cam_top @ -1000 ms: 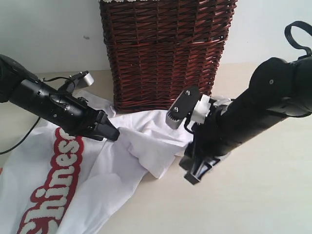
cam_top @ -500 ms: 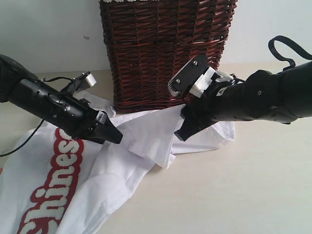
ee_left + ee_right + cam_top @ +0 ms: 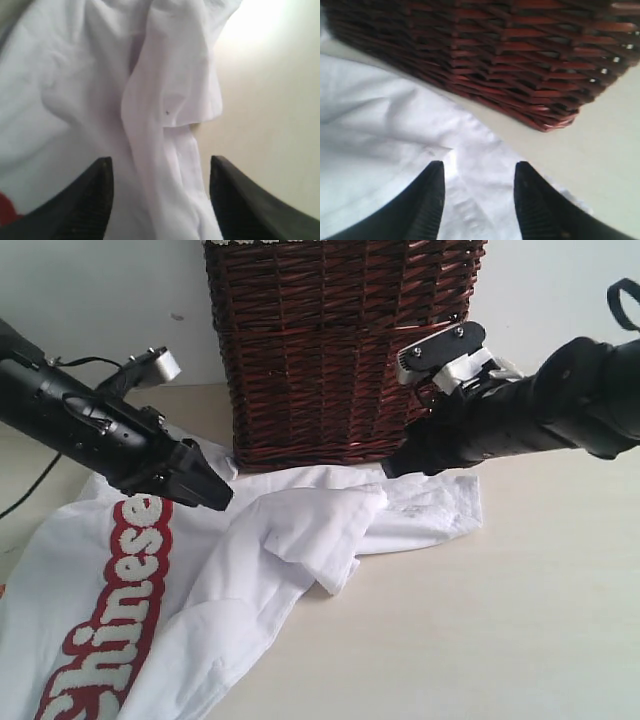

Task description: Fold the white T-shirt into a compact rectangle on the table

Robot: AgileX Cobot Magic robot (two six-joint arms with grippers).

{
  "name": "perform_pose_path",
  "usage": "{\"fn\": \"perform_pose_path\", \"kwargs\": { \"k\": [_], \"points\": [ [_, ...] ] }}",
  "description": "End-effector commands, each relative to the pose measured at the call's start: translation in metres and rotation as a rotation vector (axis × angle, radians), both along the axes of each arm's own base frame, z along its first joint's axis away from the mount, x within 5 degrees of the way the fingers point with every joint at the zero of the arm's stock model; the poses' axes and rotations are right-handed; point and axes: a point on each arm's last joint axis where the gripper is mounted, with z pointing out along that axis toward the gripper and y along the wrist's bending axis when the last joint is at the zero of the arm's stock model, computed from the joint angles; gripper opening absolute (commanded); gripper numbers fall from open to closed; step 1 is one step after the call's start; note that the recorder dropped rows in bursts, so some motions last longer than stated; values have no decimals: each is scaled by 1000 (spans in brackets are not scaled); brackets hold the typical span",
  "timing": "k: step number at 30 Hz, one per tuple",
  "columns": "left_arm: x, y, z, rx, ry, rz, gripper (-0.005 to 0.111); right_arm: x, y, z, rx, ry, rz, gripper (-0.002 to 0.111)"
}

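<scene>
On desk [image 3: 520,640]: shirt [image 3: 300,540] spread, rumpled, unfolded, red lettering face up, one fold bunched mid-cloth | left gripper [image 3: 160,167] released, jaws apart above a raised ridge of cloth, nothing held | right gripper [image 3: 477,170] released, jaws apart over shirt edge, nothing held | basket [image 3: 340,350] upright just behind shirt.

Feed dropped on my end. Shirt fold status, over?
Both grippers open, empty: left gripper above white T-shirt, right gripper by wicker basket. T-shirt rumpled, unfolded on table. Basket close beside it.
</scene>
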Motion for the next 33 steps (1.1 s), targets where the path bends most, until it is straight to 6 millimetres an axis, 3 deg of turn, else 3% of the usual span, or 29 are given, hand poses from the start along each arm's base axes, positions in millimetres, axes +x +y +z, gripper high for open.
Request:
{"fn": "perform_pose_path", "kwargs": {
  "k": [1, 10, 13, 18, 23, 33],
  "points": [
    [3, 11, 14, 30, -63, 55, 56, -14, 9, 17, 64, 150, 121, 43],
    [5, 13, 15, 28, -64, 84, 56, -50, 24, -11, 155, 592, 299, 43],
    [5, 13, 16, 15, -60, 94, 56, -62, 33, -27, 126, 657, 338, 43],
    [5, 11, 18, -14, -47, 106, 56, -56, 46, -50, 74, 575, 295, 43],
    [5, 11, 18, -16, -45, 106, 56, -42, 50, -59, 81, 466, 193, 43],
    [9, 12, 17, -3, -79, 135, 56, -37, 65, -65, 199, 475, 250, 43]
  ]
}}
